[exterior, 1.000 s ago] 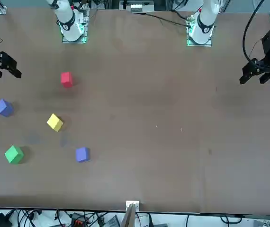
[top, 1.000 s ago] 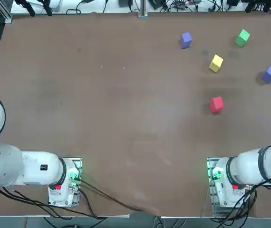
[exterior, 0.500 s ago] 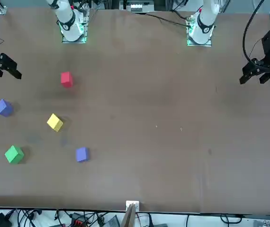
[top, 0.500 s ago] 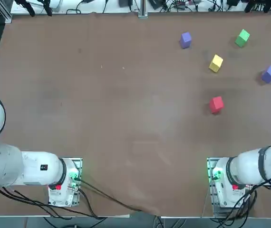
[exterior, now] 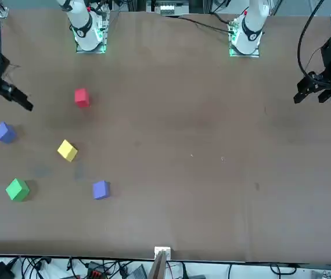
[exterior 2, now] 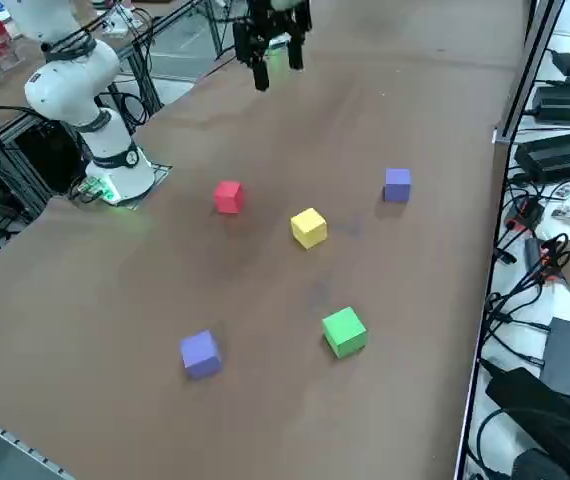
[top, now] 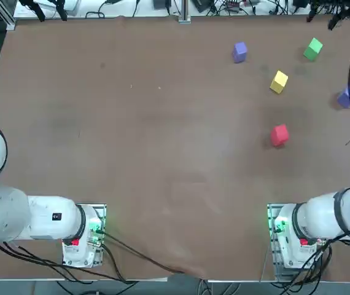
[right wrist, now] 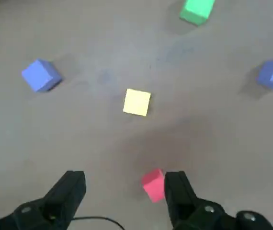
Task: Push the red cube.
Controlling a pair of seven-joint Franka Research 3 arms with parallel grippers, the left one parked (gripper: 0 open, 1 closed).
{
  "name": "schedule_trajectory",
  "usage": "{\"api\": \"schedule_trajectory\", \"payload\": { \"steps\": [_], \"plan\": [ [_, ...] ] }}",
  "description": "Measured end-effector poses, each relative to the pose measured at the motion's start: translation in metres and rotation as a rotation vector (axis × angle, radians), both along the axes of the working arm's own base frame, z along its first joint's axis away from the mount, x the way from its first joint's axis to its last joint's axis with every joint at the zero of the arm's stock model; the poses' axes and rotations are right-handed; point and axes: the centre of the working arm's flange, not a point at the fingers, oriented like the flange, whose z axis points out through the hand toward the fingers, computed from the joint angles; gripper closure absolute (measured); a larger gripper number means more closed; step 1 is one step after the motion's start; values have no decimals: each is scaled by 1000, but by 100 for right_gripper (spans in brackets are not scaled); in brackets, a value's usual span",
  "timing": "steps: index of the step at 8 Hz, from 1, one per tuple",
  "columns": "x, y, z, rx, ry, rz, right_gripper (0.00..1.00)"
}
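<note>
Top view puts the red cube [top: 279,135] directly on the arms' side of the yellow cube [top: 279,82], well apart from it, so a push straight away from the bases would likely run it towards that yellow one. The right blue cube [top: 344,98] lies to the robot's right of the yellow cube. In the wrist view the right gripper [right wrist: 125,176] has its two fingers spread wide, nothing pinched, and the red cube shows close by the tip of the robot's-right finger, between the yellow cube and the hand. The front view has the gripper raised above the table, off to the robot's right of the yellow cube; its true height and spot over the table are, I think, hard to judge from there. The coming move turns on that sideways offset: the fingers probably need to come down beside the red cube, on the side opposite the chosen push, before any contact.
</note>
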Motion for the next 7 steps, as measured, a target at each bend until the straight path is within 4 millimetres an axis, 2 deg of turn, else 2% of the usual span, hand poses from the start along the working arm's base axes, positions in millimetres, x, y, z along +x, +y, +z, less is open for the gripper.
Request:
{"api": "schedule_trajectory", "payload": {
  "steps": [3, 5, 7],
  "plan": [
    [-11, 22, -48, 18, 37, -139, 0],
    [-30, 39, -73, 15, 51, -213, 0],
    [-55, 44, -89, 11, 74, -234, 1]
  ]
}}
